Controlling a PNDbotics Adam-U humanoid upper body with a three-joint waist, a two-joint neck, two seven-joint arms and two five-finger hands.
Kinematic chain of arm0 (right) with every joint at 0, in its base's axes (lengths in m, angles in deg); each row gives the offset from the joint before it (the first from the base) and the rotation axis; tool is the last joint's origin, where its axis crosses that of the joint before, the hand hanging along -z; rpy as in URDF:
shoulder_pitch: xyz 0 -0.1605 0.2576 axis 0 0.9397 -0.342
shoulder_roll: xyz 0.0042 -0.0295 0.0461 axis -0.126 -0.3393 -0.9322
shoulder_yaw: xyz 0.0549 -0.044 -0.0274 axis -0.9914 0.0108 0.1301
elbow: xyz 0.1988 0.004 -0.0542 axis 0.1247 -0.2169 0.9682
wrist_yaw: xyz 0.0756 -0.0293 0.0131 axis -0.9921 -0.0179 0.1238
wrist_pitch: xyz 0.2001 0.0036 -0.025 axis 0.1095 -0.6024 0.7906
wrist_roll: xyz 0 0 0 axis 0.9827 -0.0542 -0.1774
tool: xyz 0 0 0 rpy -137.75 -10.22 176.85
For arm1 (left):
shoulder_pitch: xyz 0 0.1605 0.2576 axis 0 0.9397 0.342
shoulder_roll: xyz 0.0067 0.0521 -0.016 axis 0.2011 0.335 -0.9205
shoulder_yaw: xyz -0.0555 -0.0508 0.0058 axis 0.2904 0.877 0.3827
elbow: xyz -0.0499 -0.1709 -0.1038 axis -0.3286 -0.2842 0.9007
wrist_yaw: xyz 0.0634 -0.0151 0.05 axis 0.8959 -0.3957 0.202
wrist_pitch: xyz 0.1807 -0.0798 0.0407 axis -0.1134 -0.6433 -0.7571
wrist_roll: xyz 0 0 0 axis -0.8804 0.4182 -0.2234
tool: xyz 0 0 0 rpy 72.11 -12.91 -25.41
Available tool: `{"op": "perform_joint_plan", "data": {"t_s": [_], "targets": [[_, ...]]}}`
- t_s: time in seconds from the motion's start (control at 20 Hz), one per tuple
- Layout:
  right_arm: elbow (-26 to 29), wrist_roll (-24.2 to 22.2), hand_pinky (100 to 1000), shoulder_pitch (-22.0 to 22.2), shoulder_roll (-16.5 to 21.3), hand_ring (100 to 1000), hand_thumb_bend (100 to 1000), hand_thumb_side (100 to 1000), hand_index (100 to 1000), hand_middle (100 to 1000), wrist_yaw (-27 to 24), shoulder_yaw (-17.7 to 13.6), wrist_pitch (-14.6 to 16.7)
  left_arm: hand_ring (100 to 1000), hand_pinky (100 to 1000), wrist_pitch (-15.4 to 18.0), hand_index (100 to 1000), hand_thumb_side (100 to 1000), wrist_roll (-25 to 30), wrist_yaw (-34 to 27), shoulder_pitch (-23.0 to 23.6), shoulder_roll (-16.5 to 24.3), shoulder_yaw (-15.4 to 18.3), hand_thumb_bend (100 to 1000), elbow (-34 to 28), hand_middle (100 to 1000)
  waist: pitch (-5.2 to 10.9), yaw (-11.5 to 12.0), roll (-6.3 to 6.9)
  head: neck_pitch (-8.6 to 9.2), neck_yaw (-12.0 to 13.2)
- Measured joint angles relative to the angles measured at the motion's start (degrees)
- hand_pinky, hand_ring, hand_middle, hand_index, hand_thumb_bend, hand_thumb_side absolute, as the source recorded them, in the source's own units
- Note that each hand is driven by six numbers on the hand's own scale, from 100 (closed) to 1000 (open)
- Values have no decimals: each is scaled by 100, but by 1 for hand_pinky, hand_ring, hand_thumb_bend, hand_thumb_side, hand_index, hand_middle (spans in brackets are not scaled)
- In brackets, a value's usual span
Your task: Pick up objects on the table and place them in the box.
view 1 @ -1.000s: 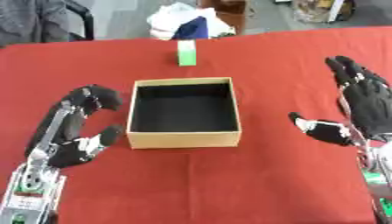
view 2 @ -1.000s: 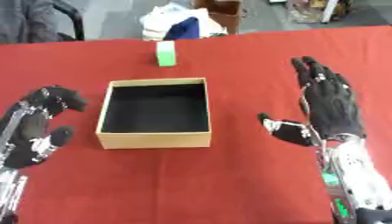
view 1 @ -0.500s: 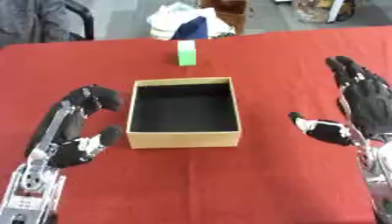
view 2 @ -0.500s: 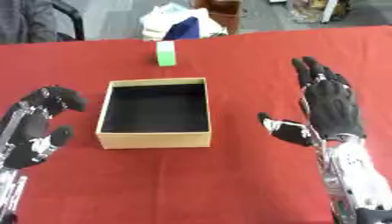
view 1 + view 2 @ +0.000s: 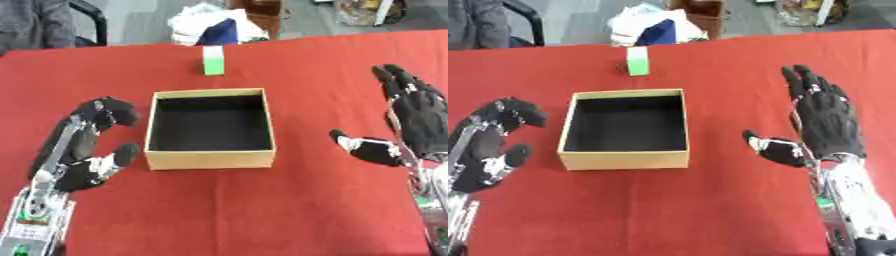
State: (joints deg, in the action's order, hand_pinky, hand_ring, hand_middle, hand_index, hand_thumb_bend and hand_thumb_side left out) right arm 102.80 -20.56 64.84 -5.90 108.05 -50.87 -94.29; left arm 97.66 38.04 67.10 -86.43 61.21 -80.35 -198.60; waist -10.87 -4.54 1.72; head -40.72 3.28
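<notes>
Well, box (image 5: 210,155) btwn hands, green block (image 5: 213,66) beyond

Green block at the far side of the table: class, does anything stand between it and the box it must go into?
Nothing visible does. The green block stands just beyond the far wall of the open box, with only bare red tablecloth between them.

Lab-like room: red-clothed table (image 5: 289,210), chair (image 5: 92,17), floor clutter (image 5: 214,27).

Stereo head pair, looking down, both sharing box (image 5: 210,127), table (image 5: 262,210)
</notes>
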Motion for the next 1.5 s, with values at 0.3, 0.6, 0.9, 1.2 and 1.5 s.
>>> {"op": "perform_joint_plan", "data": {"t_s": [0.3,0.6,0.9,1.2,1.5], "targets": [[0,8,788,0,0,876,612,497,1000,924,-20,0,5,679,671,0,707,517,0,0,0,0,0,677,0,584,-1,0,0,0,0],[0,20,787,1,0,876,604,499,1000,924,-52,0,-3,679,671,0,707,518,0,0,0,0,0,676,0,584,-5,-1,2,0,0],[0,26,787,1,0,876,603,497,1000,924,-56,0,-4,679,671,0,707,517,0,0,0,0,0,675,0,584,-5,-1,2,0,-11],[0,27,786,1,0,876,597,496,1000,925,-59,0,-3,679,671,0,708,516,1,0,0,0,0,675,0,584,-5,0,2,0,-15],[0,37,786,1,0,876,590,497,1000,924,-78,0,-7,679,671,0,708,517,1,0,0,0,0,674,0,584,-5,7,2,0,-16]]}}
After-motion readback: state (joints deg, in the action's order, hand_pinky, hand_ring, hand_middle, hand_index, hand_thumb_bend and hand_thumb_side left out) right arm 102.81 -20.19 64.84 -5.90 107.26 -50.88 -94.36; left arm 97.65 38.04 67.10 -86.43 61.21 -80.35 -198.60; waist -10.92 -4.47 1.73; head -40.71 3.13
